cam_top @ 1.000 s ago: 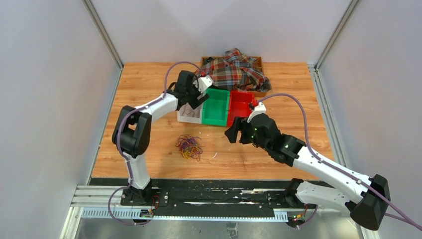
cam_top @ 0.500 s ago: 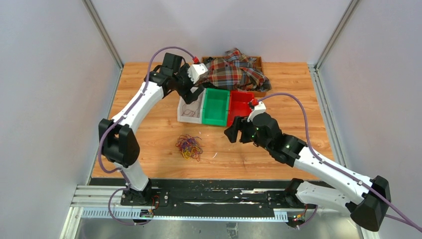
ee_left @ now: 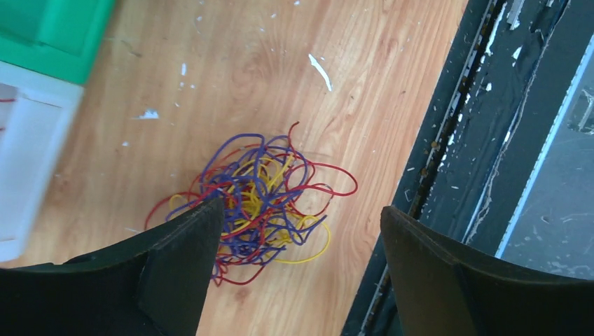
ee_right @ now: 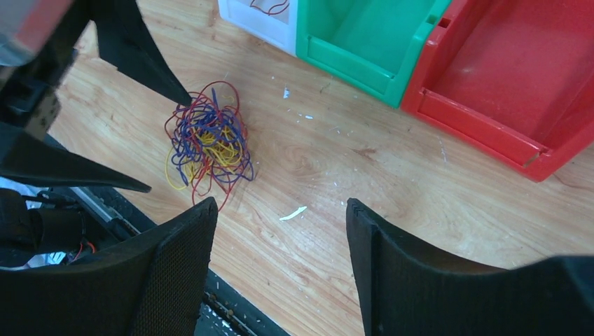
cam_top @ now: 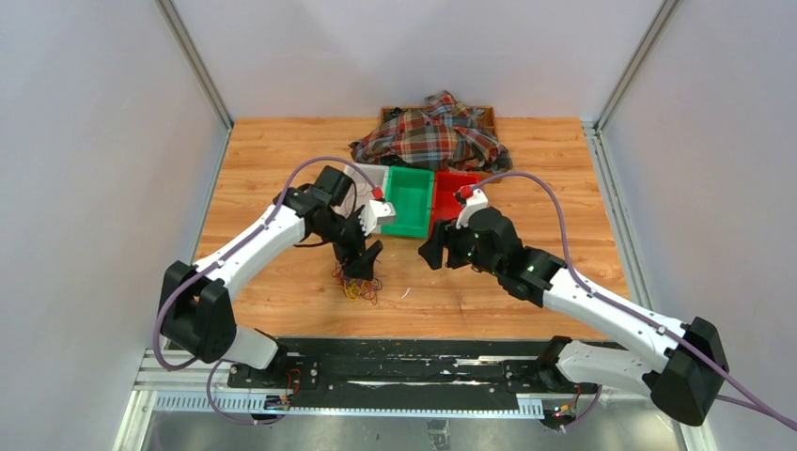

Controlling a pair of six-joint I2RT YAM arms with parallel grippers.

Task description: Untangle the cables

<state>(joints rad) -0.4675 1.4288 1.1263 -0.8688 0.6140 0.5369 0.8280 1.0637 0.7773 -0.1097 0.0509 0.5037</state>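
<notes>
The cables are one loose tangle of thin red, blue and yellow wires lying on the wooden table near its front edge. The tangle also shows in the left wrist view and the right wrist view. My left gripper is open and empty. It hovers just above the tangle, which sits between its fingers and nearer the left one. My right gripper is open and empty, to the right of the tangle and apart from it. A single red wire lies in the white bin.
A white bin, a green bin and a red bin stand in a row behind the tangle. A plaid cloth is heaped at the back. The black rail runs along the table's front edge. A white scrap lies nearby.
My left arm has swung from the white bin at the back toward the front and now hangs open over the tangle. My right gripper has shifted slightly left.
</notes>
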